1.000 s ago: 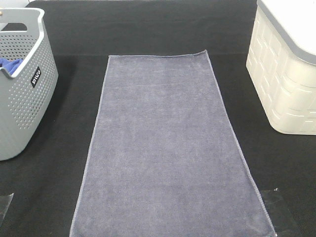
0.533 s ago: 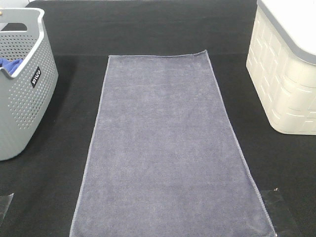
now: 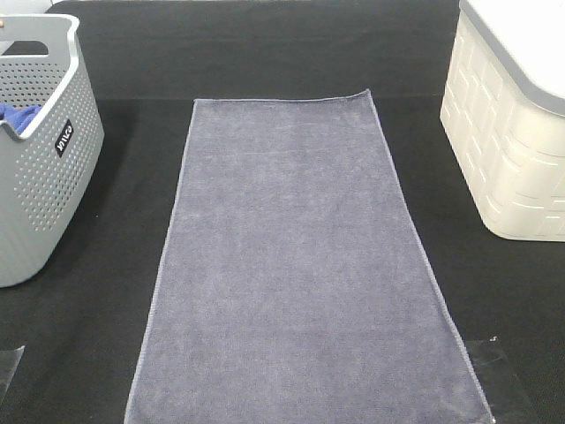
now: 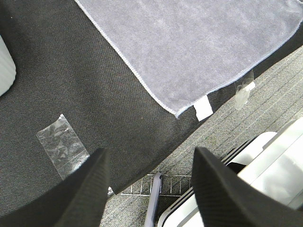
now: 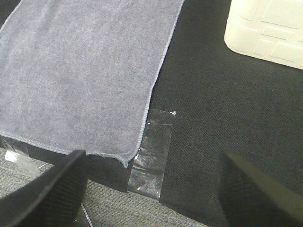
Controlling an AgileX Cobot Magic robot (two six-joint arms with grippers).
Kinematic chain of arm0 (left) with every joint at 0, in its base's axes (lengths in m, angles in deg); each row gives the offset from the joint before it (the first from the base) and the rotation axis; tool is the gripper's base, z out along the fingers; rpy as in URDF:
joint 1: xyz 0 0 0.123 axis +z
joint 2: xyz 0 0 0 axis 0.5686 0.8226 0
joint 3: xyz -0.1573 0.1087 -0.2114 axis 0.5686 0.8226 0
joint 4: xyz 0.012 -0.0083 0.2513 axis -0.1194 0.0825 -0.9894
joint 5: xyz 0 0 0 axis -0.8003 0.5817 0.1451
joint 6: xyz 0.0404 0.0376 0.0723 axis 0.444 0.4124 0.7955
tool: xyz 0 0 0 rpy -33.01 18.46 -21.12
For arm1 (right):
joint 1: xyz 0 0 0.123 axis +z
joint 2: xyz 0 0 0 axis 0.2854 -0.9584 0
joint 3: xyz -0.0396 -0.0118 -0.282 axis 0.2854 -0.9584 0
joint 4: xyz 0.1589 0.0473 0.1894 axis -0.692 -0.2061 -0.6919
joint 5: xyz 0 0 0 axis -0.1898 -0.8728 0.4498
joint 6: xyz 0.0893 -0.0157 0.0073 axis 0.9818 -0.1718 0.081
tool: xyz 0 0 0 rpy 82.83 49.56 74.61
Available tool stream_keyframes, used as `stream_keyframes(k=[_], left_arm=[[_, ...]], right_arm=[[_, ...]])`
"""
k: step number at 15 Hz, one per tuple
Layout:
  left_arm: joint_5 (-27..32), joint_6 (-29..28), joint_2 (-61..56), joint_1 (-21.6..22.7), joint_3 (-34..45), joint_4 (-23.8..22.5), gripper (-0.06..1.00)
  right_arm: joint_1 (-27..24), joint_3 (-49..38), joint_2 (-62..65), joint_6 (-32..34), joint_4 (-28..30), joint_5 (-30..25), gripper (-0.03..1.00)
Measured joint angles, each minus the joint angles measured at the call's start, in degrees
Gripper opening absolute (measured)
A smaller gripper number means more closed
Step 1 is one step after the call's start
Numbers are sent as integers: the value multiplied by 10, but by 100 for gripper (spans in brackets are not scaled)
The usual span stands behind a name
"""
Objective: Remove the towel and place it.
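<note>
So the towel (image 3: pixel 300 265) is lying flat and fully spread out in the middle of the black table cover (image 3: pixel 265 53), long way running from the far side toward the near edge, no wrinkles to speak of. Grey perforated basket (image 3: pixel 40 168) sits off to the left with a bit of bright blue cloth (image 3: pixel 18 113) poking up inside it, and a cream bin (image 3: pixel 508 150) with a grey lid is over on the right; both are well apart from the towel. Neither arm shows up in the high view at all. From the wrist cams, the left gripper (image 4: pixel 149 189) hangs over the near table edge with its jaws spread and nothing between them, close to the towel's near corner with the little white tag (image 4: pixel 204 108). The right gripper (image 5: pixel 151 189) is spread really wide, also empty, hovering by the other near corner, right above a strip of clear tape (image 5: pixel 154 151) stuck on the cover just beside the towel's hem.
</note>
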Motion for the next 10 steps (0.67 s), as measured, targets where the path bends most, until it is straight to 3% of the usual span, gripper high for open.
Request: stream_keyframes(k=[3, 7, 10], left_arm=[[1, 0, -6, 22, 0, 1, 51], [0, 1, -91, 129, 0, 1, 51], [0, 1, -166, 174, 0, 1, 51]], right_arm=[[-1, 0, 0, 0, -1, 0, 71], [-93, 0, 9, 0, -6, 0, 71], [-146, 0, 49, 0, -6, 1, 71]])
